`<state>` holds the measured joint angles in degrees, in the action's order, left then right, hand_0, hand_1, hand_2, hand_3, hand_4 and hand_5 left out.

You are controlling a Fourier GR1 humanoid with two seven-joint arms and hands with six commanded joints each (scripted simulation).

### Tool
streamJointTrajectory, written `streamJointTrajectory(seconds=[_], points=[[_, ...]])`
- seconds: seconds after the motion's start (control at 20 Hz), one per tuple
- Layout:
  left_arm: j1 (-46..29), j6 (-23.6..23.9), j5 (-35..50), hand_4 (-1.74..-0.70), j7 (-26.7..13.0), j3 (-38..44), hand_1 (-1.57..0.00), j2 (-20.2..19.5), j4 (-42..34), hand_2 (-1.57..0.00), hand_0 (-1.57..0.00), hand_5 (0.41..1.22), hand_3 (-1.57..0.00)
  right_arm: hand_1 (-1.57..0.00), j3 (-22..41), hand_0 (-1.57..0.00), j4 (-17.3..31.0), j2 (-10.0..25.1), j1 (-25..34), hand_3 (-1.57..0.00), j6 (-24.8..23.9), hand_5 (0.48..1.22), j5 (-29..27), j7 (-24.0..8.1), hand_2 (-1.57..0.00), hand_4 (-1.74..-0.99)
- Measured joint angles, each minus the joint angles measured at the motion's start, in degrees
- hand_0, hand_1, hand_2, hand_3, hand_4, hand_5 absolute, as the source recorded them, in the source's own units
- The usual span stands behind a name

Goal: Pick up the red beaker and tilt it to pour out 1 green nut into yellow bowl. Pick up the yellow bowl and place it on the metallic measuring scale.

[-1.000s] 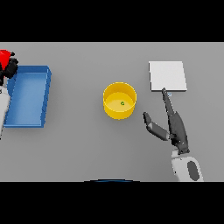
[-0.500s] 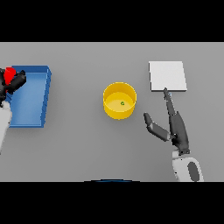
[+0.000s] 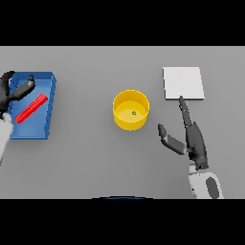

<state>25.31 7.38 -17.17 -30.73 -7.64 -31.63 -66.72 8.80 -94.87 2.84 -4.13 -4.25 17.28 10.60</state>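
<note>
Inside: green nut [image 3: 134, 113] in yellow bowl [image 3: 130, 110], red beaker [image 3: 31, 108] in blue tray [image 3: 51, 108]

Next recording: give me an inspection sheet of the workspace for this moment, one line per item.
Surface: grey table, flat and evenly lit.
Job's things: red beaker lies on its side in the blue tray; yellow bowl stands upright mid-table with one green nut inside; metallic measuring scale sits to the bowl's right with nothing on it.
Clutter: nothing seen beyond the tray.
Hands: left hand is open over the tray's far left corner, holding nothing; right hand is open with straight fingers, in front of the scale and to the right of the bowl, touching neither.
Cables: nothing seen.
Surroundings: nothing seen beyond the table.
</note>
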Motion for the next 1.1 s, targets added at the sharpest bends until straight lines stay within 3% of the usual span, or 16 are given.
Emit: streamJointTrajectory(seconds=[0.2, 0.25, 0.3, 0.55, 0.85, 1.1], points=[[0.59, 1.2, -0.1, -0.77, 2.61, 0.33, -0.07, 0.47, 1.15, -0.07, -0.08, 0.655, -0.07, 0.0, 0.91, 0.0, -0.23, 1.0, 0.46, 0.0, 0.27, 0.666, 2.41, -4.3, 0.0, -1.014], [0.95, 1.55, -0.21, -0.76, 3.07, 0.38, -0.05, 0.62, 1.57, -0.06, -0.07, 0.657, -0.05, 0.0, 1.28, 0.0, -0.38, 2.56, 1.28, 0.0, 2.38, 0.669, 2.07, -3.25, 0.0, -1.005], [0.8, 1.81, -0.43, -0.76, 3.72, 0.19, -0.04, 0.69, 1.35, -0.04, -0.05, 0.659, -0.04, 0.0, 2.07, 0.0, -0.08, 3.64, 2.62, 0.0, 4.17, 0.674, 2.56, -4.13, 0.0, -1.022], [1.53, 1.63, -0.04, -0.74, 4.42, 0.04, -0.01, 1.04, 1.21, -0.01, -0.02, 0.673, -0.01, 0.0, 7.35, 0.0, 4.02, 13.83, 14.63, 0.0, 11.95, 0.672, 12.63, -7.66, 0.0, -1.151], [0.64, 1.41, -0.04, -0.74, 3.68, -0.03, 0.0, 0.54, 0.72, 0.0, 0.0, 0.696, 0.0, 0.0, 15.57, 0.0, 10.36, 20.0, 26.05, 0.0, 19.24, 0.684, 22.01, -3.45, 0.0, -1.225], [0.92, 0.71, -0.07, -0.74, 3.51, -0.02, 0.0, -0.23, 0.62, 0.0, 0.0, 0.704, 0.0, 0.0, 22.63, 0.0, 16.32, 22.75, 34.4, 0.0, 23.47, 0.711, 28.98, 1.05, 0.0, -1.215]])
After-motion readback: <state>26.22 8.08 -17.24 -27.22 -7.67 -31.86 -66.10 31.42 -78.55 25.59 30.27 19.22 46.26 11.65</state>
